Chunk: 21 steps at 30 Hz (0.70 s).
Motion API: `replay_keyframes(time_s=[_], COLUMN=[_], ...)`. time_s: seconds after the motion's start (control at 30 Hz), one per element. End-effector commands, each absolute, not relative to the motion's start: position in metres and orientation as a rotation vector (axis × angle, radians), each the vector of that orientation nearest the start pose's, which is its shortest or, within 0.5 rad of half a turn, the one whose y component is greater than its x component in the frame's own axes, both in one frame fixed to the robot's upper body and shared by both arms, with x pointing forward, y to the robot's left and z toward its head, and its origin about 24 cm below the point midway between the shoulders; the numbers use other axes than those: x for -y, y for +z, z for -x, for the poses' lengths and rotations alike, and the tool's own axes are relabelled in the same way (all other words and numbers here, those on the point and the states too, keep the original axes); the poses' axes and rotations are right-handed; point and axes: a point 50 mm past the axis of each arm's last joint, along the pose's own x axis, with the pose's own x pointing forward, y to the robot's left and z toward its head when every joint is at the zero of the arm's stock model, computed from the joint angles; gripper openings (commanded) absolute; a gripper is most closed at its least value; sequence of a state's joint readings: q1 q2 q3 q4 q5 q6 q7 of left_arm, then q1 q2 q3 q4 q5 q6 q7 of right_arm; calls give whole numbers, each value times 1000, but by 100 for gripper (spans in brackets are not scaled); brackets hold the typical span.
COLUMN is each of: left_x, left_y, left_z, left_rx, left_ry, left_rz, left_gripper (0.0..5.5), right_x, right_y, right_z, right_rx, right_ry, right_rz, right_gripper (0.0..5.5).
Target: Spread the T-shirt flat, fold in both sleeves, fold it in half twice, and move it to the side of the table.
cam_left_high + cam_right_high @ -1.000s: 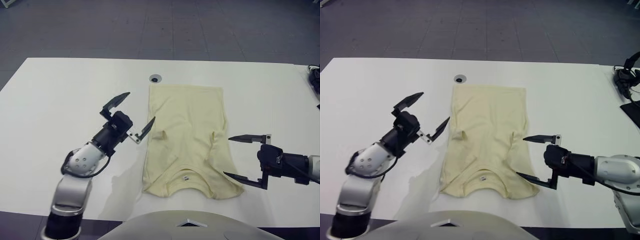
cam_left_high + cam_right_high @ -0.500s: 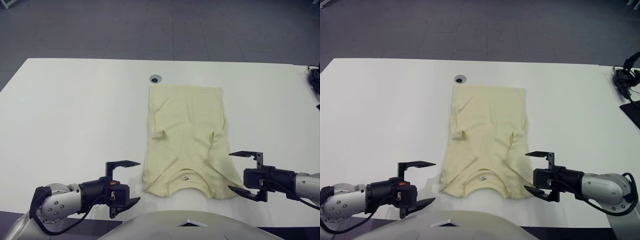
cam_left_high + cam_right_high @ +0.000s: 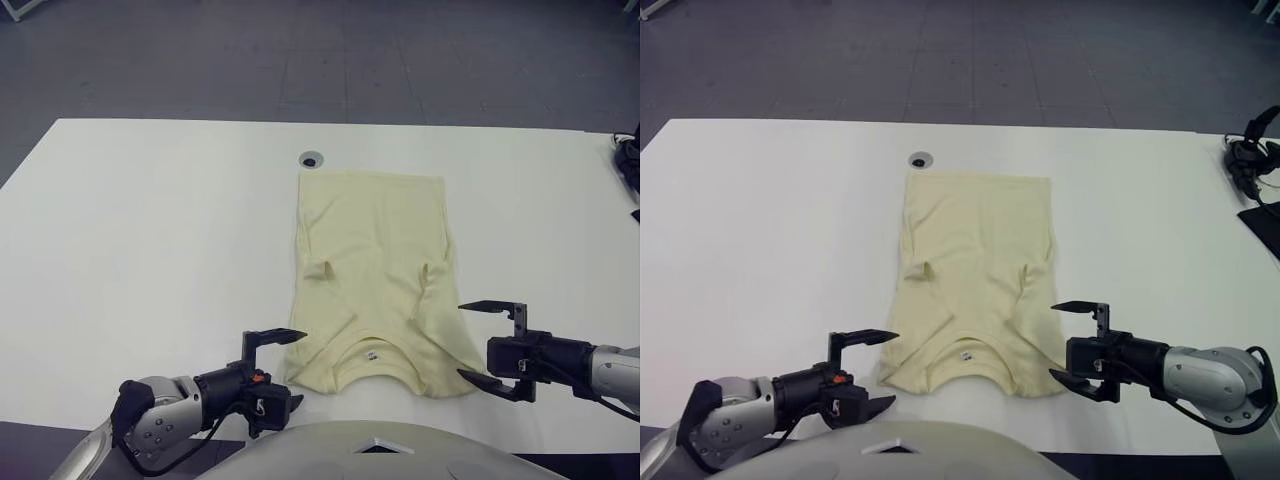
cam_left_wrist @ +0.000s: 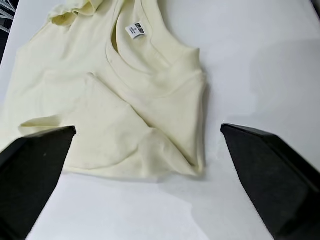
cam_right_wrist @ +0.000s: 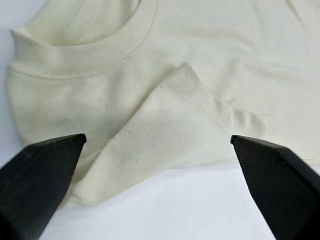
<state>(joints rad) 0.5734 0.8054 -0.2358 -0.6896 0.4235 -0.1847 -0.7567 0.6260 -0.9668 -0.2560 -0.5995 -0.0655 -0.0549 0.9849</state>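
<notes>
- The T-shirt is laid flat on the worktop with the sleeves folded in. Its long axis runs straight away from both finger pairs, collar end nearest them.
- The left fingers are held apart and empty. The left shoulder corner lies just ahead, in line with their gap.
- The right fingers are likewise apart and empty, with the right shoulder corner just ahead.
- Judged: both arms are about equally near. The first half-fold would carry the collar end away from the fingers, toward the hem.
</notes>
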Motion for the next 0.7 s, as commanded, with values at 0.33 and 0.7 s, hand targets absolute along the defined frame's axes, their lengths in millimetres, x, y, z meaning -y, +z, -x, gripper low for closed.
replay_keyframes(time_s=[0.33, 0.7], left_x=[-169, -169], left_y=[35, 35], left_z=[-88, -93], left_rx=[-427, -469], left_ry=[-1320, -1241], left_rz=[-1036, -1013], left_gripper=[279, 83], right_x=[233, 229], right_y=[116, 118], right_z=[-132, -132], right_rx=[-391, -384], right_ry=[1134, 1145], right_rz=[1016, 1016], right_gripper=[540, 540])
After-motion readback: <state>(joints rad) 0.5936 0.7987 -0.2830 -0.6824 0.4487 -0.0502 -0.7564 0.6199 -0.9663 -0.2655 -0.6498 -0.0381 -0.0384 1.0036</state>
